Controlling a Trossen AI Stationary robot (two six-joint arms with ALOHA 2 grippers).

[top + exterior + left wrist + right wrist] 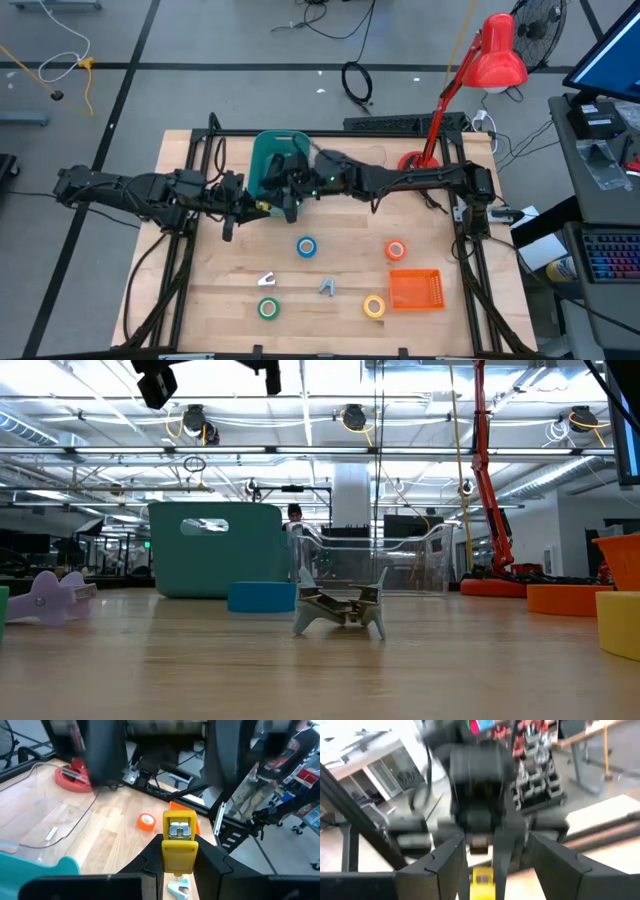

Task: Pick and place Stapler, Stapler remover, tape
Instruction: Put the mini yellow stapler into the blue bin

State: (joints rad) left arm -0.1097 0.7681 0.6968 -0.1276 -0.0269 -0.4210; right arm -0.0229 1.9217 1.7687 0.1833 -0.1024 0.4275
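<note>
From above, both arms reach in over the back middle of the wooden tabletop (330,255) and meet beside a teal bin (268,160). The left gripper (262,206) shows a speck of yellow at its tip, and the right gripper (290,180) sits just beside it, partly over the bin. In front of them lie four tape rolls: the blue tape roll (306,247) near the middle, the orange-red tape roll (395,250) to its right, the green tape roll (267,308) and the yellow tape roll (374,306) nearer the front edge. A small pale staple remover (266,281) lies above the green roll, and a grey staple remover (327,288) lies between the green and yellow rolls. An orange basket (415,289) stands just right of the yellow roll. A red desk lamp (480,70) rises from the back right corner.

At tabletop height, the grey staple remover (340,610) stands on its prongs in the middle, the blue tape roll (262,596) behind it, the teal bin (215,548) and a clear tray (370,565) further back. A lilac staple remover (50,598) lies at the left.

The left wrist camera shows the left gripper (179,855) pinching a yellow stapler (179,840) upright above the tabletop, with the orange-red tape roll (146,821) beyond it and the clear tray (45,815) off to one side.

The right wrist camera shows the right gripper (492,870) with its fingers partly open, the yellow stapler (481,885) between them but touching neither.
</note>
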